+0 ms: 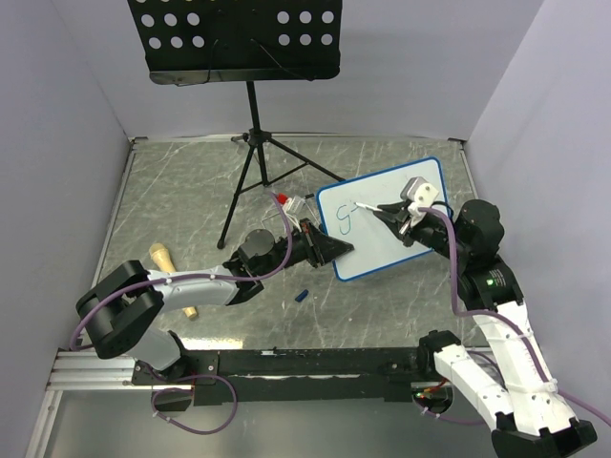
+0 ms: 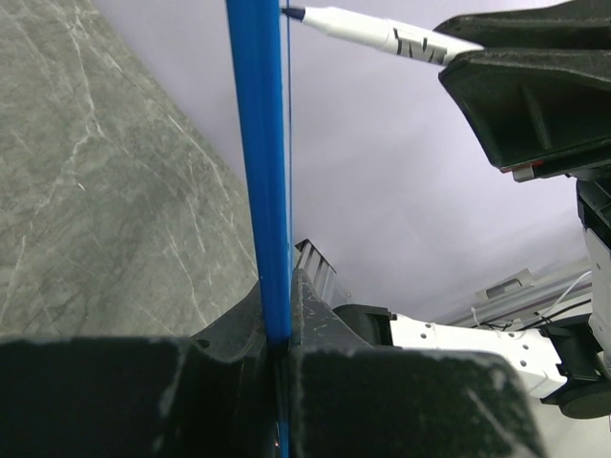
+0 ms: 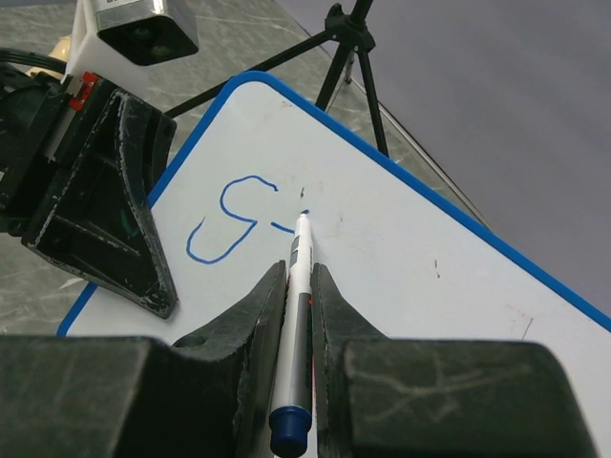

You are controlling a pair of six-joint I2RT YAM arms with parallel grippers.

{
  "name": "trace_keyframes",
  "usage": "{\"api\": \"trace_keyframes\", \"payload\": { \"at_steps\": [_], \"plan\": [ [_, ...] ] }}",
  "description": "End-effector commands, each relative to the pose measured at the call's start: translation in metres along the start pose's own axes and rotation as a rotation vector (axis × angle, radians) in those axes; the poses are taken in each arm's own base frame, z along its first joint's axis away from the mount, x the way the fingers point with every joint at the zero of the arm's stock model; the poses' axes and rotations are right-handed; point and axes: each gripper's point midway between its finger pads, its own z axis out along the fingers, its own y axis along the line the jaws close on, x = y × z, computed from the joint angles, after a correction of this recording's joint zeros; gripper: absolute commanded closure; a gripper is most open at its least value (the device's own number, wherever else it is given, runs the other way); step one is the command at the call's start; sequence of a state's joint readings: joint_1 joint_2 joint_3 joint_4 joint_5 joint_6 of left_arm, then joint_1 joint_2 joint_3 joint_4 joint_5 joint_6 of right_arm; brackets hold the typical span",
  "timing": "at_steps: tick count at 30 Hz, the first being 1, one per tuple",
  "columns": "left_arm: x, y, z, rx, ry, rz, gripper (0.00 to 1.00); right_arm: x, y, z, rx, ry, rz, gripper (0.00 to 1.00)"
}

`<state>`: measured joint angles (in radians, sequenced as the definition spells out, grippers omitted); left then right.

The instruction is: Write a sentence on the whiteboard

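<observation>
Blue-framed whiteboard [image 1: 377, 250]: held up off the table and tilted, face upward, with its lower-left edge seated between the fingers of the left claw [image 1: 336, 250].
Left claw: pressed together on the whiteboard's frame, which runs straight up out of the fingers in the left wrist view.
Right claw [image 3: 299, 277]: pinching the marker [image 3: 300, 253], whose barrel lies along the slot between the fingers with its blue end nearest the wrist.
Marker tip: just ahead of the right claw, touching the whiteboard's face.
Sentence [image 3: 229, 218]: thin blue strokes ahead and left of the right claw's tips, forming one looped letter like an "S" and a short dash at the marker tip.
Music stand [image 1: 250, 114]: black, on a tripod, well beyond both claws.
Small blue item [image 1: 301, 296]: possibly a marker cap, lying on the table [image 1: 172, 191] near the left claw on the side toward the arm bases.
Wooden piece [image 1: 162, 256]: lies beside the left arm, well behind the left claw.
</observation>
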<state>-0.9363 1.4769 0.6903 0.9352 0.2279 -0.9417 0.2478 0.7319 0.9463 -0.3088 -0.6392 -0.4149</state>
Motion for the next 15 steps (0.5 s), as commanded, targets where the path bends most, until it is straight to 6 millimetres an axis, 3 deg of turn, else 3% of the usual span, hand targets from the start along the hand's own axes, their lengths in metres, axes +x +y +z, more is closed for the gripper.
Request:
{"api": "trace_keyframes", "payload": {
  "at_steps": [1,15],
  "plan": [
    [-0.045,-0.059,0.002,0.196,-0.145,0.052,0.99,0.003,0.007,-0.005,-0.026,0.007,-0.008,1.00],
    [-0.054,-0.048,-0.004,0.140,-0.185,0.047,0.99,0.016,0.022,-0.014,-0.063,0.056,0.030,1.00]
  ]
}}
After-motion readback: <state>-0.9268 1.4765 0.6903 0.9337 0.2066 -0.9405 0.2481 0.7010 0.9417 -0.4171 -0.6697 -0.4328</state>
